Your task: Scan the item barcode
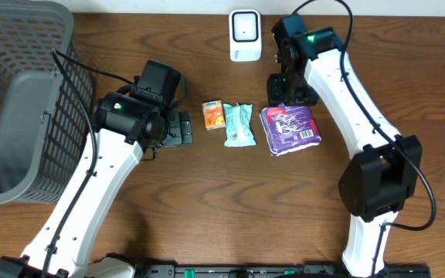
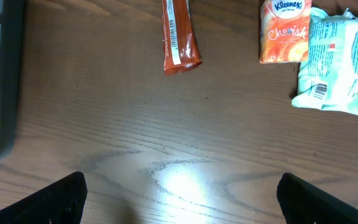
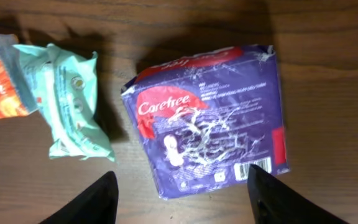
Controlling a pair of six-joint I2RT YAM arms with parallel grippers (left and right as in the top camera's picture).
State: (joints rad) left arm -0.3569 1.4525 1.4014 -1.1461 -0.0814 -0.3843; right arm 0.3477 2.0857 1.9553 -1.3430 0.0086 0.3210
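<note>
Carefree pack (image 3: pixel 210 124) lay on the table (image 3: pixel 328 93), three o'clock from the mint wipes (image 3: pixel 73 102). My right claw (image 3: pixel 182 190) hung spread and empty over its edge. Glossy wrap could've slipped from a shallow pinch, never reaching the scanner (image 1: pixel 245 35).

The left white arm with black joints (image 1: pixel 91 185) slants up from the near table edge and leans rightward. Its black wrist (image 1: pixel 157 81) carries the left black two-finger gripper (image 1: pixel 178 127), which points mostly down. In the left wrist view its dark fingers (image 2: pixel 61 199) sit at the two lower corners, jaws spread wide. The right white arm with black joints (image 1: pixel 346 100) bends at a black elbow (image 1: pixel 378 181) and stretches toward the far side, and the right black two-finger gripper (image 3: pixel 180 186) aims down with its fingers (image 3: pixel 98 202) parted
</note>
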